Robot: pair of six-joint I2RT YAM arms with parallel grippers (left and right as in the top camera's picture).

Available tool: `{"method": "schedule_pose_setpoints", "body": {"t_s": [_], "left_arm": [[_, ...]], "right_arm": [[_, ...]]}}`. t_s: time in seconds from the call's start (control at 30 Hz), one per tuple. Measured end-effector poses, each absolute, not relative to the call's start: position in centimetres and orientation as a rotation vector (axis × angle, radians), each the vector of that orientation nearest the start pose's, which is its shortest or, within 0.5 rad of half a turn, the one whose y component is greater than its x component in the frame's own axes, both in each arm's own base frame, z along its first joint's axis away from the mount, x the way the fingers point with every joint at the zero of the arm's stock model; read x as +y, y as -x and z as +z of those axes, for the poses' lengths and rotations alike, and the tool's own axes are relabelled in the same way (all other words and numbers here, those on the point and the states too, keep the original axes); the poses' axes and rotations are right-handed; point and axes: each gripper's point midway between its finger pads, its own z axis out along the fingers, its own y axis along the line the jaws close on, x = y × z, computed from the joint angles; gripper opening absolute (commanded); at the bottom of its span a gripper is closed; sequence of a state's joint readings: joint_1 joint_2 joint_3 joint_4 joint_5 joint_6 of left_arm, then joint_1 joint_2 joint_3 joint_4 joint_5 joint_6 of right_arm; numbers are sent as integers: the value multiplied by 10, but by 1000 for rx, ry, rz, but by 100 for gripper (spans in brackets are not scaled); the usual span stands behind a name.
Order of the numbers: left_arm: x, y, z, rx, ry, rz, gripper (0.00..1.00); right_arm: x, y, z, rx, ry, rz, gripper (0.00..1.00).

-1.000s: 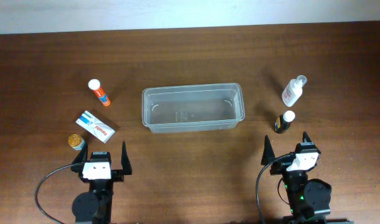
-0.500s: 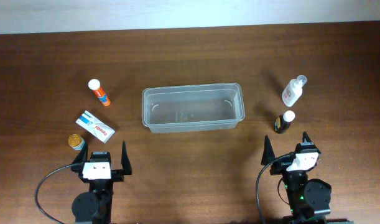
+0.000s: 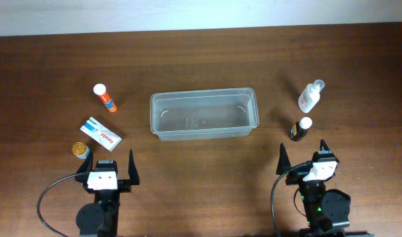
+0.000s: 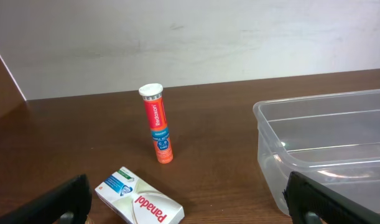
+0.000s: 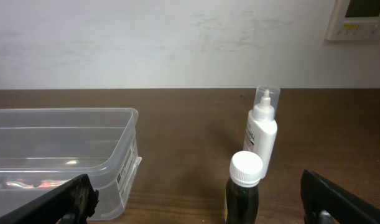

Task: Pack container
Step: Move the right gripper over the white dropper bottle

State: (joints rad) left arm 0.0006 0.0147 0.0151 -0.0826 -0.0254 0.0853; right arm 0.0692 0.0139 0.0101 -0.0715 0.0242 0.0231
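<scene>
The container (image 3: 204, 114) is a clear plastic tub, rectangular with rounded corners and a raised rim. It sits at the middle of the dark wood-grain counter (image 3: 201, 184). Only glints of light show on its floor, as far as the see-through walls allow a judgement.

On the left lie a slim orange tube with a white cap (image 3: 104, 98), a flat white carton printed Panadol (image 3: 100, 133) and a small round jar with a gold lid (image 3: 81, 151). On the right are a white bottle with a clear cap (image 3: 310, 96) over its nozzle and, nearer, an upright dark bottle with a white screw cap (image 3: 301, 128).

The left end effector (image 3: 110, 163) sits at the near edge, spread wide and gripping nothing. The container is farther off and to its right, well apart. The right end effector (image 3: 302, 157) is likewise spread and free. The dark bottle stands just beyond it, and the container is farther off to its left.
</scene>
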Motion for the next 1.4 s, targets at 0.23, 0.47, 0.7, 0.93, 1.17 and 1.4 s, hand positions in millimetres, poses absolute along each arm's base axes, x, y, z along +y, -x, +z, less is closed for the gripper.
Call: {"method": "schedule_pose_setpoints", "body": {"t_s": [0.23, 0.47, 0.7, 0.93, 1.17, 1.4], "left_arm": [[5, -246, 157, 1653, -51, 86, 100], [5, -246, 157, 1653, -50, 86, 100], [5, -246, 157, 1653, -50, 86, 100], [5, -246, 157, 1653, -51, 86, 100], [5, -246, 157, 1652, -50, 86, 100], [5, -246, 157, 1653, -50, 86, 100]], "right_arm": [[13, -246, 158, 1646, 20, 50, 98], [13, -246, 158, 1646, 20, 51, 98], [17, -244, 156, 1677, 14, 96, 98], [24, -239, 192, 1814, 5, 156, 98], [27, -261, 239, 2055, -2, 159, 98], [29, -301, 261, 2347, -14, 143, 98]]}}
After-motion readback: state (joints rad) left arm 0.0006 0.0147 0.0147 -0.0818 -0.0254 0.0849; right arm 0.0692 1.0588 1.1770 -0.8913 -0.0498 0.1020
